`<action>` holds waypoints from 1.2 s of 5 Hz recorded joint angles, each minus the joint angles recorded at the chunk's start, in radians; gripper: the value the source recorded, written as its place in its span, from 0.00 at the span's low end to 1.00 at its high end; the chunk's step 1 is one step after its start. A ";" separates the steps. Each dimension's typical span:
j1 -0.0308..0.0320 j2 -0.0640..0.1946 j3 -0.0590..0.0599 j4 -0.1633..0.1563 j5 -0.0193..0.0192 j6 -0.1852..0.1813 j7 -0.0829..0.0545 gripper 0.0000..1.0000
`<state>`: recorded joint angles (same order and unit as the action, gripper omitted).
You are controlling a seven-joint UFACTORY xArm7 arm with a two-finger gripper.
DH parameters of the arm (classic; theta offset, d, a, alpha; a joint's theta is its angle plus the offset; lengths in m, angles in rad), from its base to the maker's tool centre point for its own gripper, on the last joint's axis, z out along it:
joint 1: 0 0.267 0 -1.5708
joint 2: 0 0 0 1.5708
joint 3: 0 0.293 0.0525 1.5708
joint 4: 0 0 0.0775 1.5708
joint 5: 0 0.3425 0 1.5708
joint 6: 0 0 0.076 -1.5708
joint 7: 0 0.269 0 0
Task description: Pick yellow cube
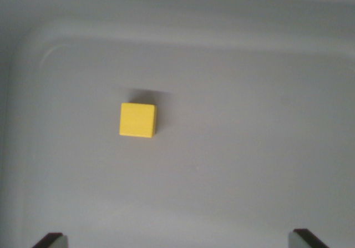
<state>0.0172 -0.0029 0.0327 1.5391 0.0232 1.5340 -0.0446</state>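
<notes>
A yellow cube (137, 120) sits alone on the pale floor of a shallow grey tray (50, 56), seen from directly above by the wrist camera, as the arm's gripper (180, 240) hangs over it with nothing in its grasp. Only the dark tips of the two fingers (49, 239) show, at the bottom corners of the view, spread wide apart and well clear of the cube. The cube lies ahead of the fingers, toward the top of the view, and nearer the finger on the wrist view's left than the one on the right, so it is not yet centred in the gap. This appears to be the approach step of the pick: the grasp has not begun, and the cube rests untouched. The next move would seem to call for bringing the fingers forward and a little toward the wrist view's left until the cube lies midway between them, then descending and closing on two opposite faces. Being a cube, it has no long axis to speak of; its top face looks square, with edges running nearly parallel to the frame and only a slight skew, so its side faces already stand roughly square to the line between the fingers.
</notes>
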 joint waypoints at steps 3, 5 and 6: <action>0.0073 0.033 0.001 -0.019 -0.0017 -0.045 0.009 0.00; 0.0125 0.056 0.002 -0.032 -0.0029 -0.076 0.015 0.00; 0.0125 0.056 0.002 -0.032 -0.0029 -0.076 0.015 0.00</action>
<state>0.0297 0.0526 0.0351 1.5070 0.0203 1.4576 -0.0298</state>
